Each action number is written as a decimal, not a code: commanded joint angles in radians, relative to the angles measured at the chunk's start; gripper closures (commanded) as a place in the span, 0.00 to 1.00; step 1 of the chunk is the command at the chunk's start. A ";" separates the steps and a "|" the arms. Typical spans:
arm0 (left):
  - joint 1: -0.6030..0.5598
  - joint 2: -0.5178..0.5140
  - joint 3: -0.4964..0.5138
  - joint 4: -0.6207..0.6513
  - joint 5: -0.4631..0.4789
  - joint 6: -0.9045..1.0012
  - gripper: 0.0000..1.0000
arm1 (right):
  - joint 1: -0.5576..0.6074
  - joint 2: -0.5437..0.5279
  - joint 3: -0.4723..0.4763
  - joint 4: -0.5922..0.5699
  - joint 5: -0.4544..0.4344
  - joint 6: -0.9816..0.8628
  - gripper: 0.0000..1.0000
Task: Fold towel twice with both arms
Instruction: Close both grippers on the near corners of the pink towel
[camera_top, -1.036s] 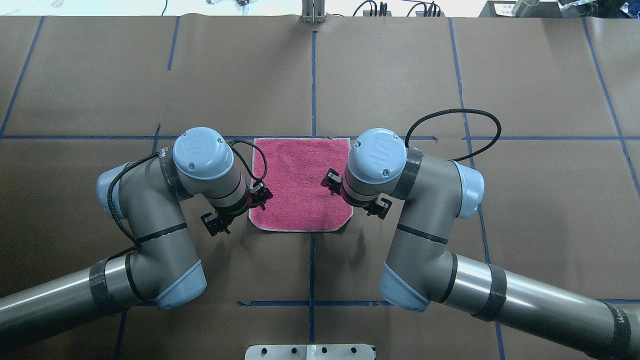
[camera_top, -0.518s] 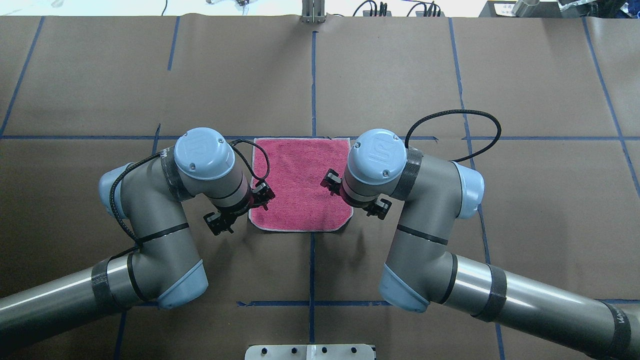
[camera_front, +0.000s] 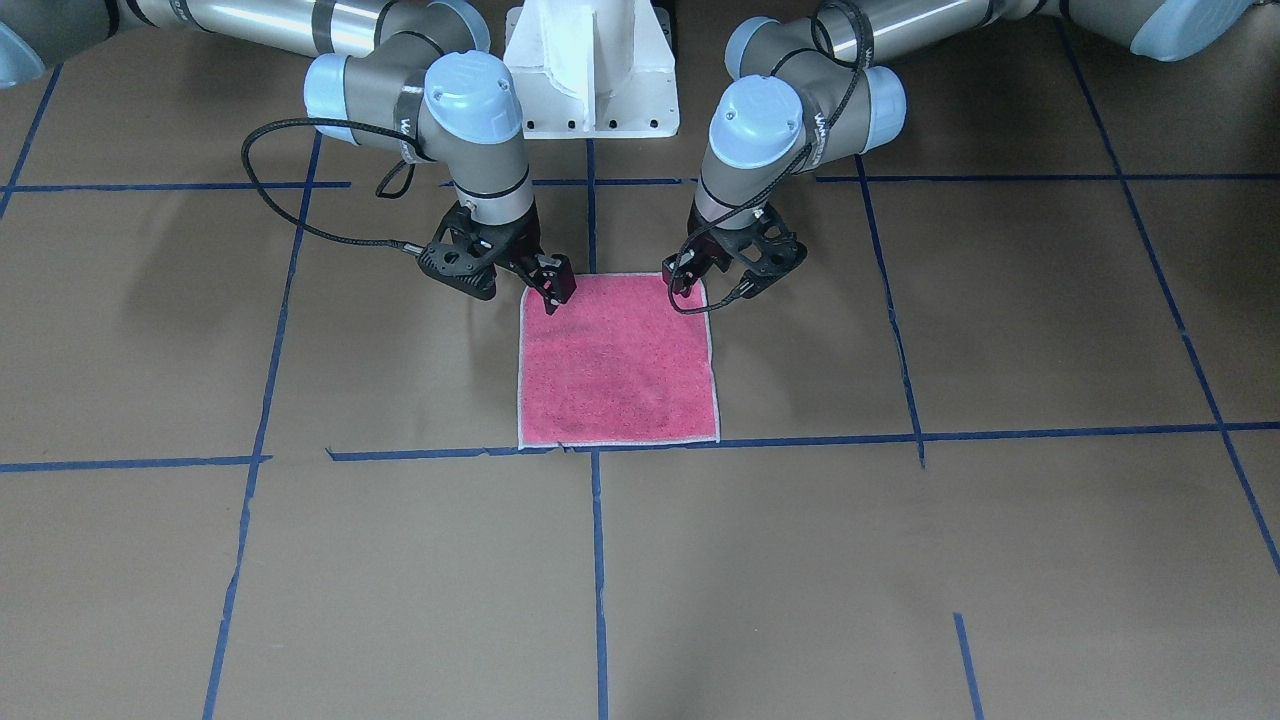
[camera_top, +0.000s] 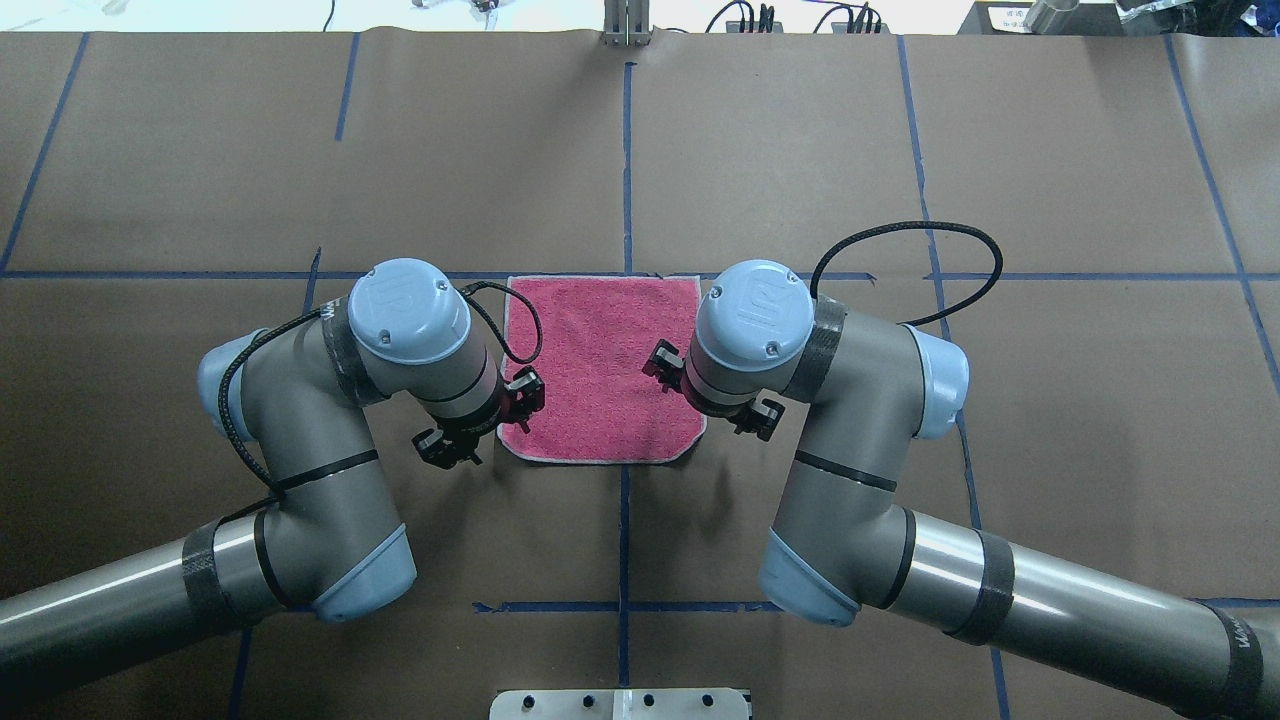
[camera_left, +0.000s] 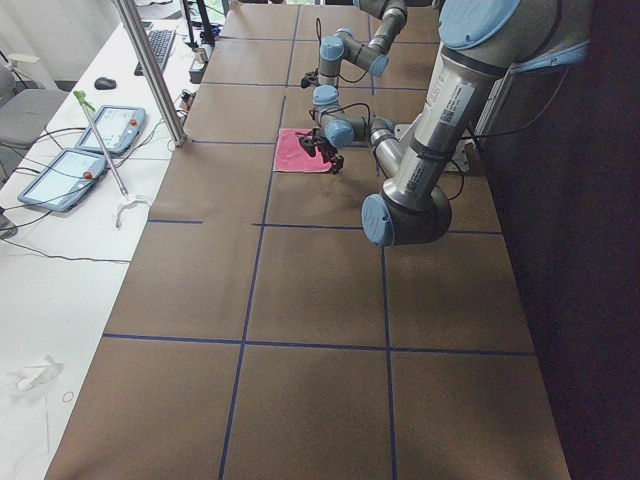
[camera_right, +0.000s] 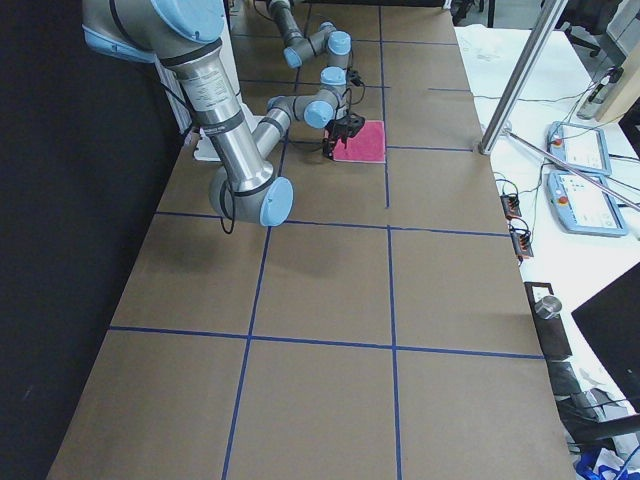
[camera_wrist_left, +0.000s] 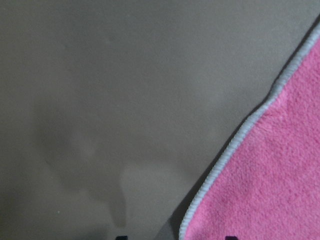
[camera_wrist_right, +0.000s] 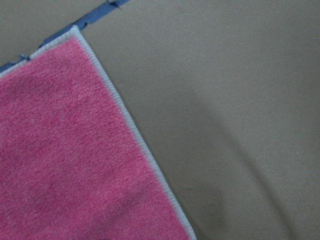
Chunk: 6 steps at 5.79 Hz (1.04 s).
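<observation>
Brown paper-covered table (camera_top: 780, 150), blue tape grid (camera_top: 627, 160), white side desk (camera_left: 40, 300) beyond.

**Readable text: almost none**

Left arm cap (camera_top: 410, 310) and right arm cap (camera_top: 755, 305), overhead view: each carries an embossed logo that looks like "UR", faint. Black strap (camera_top: 1240, 650) on the right arm near the table's near right corner: white lettering, starts with "W", the rest unreadable. Similar white marks on the wrist straps in the front-facing view, too small to read. No numbers or signs on the table (camera_top: 640, 150).
</observation>
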 joint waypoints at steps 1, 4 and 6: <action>0.009 -0.003 0.005 -0.007 0.001 -0.001 0.45 | 0.000 0.001 0.000 0.000 0.000 0.001 0.00; 0.008 -0.002 -0.001 -0.007 0.001 -0.001 0.76 | -0.002 0.004 0.002 0.002 -0.002 0.001 0.00; 0.008 -0.002 -0.001 -0.007 0.001 0.005 0.93 | 0.000 0.004 0.004 0.000 -0.002 0.001 0.00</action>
